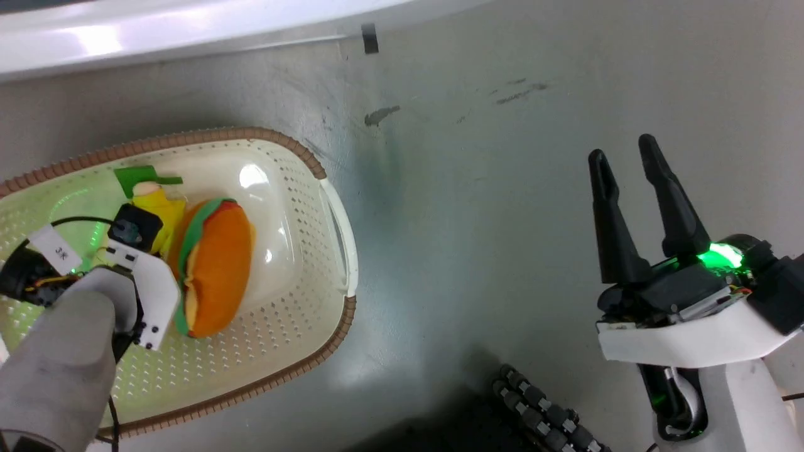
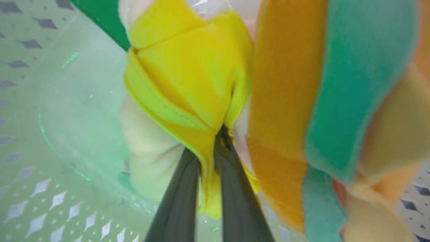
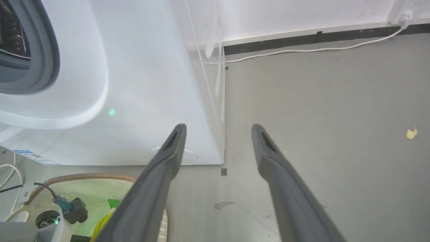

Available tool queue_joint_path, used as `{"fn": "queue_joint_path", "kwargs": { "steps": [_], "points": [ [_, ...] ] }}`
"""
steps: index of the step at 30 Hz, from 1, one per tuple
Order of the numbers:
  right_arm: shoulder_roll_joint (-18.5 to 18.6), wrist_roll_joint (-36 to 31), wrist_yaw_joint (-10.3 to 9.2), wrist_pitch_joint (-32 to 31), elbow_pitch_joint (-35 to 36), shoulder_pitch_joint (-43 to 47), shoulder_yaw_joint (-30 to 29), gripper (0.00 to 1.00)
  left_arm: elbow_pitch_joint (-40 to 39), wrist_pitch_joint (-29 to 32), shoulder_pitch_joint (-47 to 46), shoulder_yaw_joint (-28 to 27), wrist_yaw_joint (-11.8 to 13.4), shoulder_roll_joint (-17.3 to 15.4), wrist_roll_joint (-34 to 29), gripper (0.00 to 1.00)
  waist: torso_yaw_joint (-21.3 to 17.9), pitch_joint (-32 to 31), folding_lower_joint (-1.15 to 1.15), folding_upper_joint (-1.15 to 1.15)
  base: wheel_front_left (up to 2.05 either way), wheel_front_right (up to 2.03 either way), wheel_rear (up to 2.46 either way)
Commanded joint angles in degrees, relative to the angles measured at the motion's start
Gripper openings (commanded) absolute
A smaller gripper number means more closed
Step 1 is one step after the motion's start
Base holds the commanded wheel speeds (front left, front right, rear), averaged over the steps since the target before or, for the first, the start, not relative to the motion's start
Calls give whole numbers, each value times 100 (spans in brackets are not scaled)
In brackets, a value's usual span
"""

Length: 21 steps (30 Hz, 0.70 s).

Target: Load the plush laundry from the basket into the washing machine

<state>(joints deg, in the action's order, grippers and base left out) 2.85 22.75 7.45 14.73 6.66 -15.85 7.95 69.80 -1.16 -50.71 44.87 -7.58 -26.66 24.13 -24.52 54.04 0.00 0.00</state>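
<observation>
Basket [image 1: 286,314] on scuffed grey floor [image 1: 477,238], washing machine [image 3: 141,101] near.

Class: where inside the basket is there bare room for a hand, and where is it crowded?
Bare: between burger and the basket's right handle, and along its near wall. Crowded: where the left end effector grips the yellow figure.
</observation>
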Motion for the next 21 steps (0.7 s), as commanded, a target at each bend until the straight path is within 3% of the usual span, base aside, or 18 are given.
{"fn": "queue_joint_path", "kwargs": {
  "steps": [1,14,21],
  "points": [
    [3,-11,3,27,-34,-68,-60,100,87,-50,81,-7,21,47,68,0,130,-271,0,0,0,0,0],
    [3,-500,3,27,-385,258,-422,100,111,-1077,1081,-160,16,713,559,0,852,-2078,0,0,0,0,0],
    [3,-766,3,27,-529,512,-539,100,-224,-1372,1634,-413,15,892,815,0,1277,-2905,0,0,0,0,0]
  ]
}}
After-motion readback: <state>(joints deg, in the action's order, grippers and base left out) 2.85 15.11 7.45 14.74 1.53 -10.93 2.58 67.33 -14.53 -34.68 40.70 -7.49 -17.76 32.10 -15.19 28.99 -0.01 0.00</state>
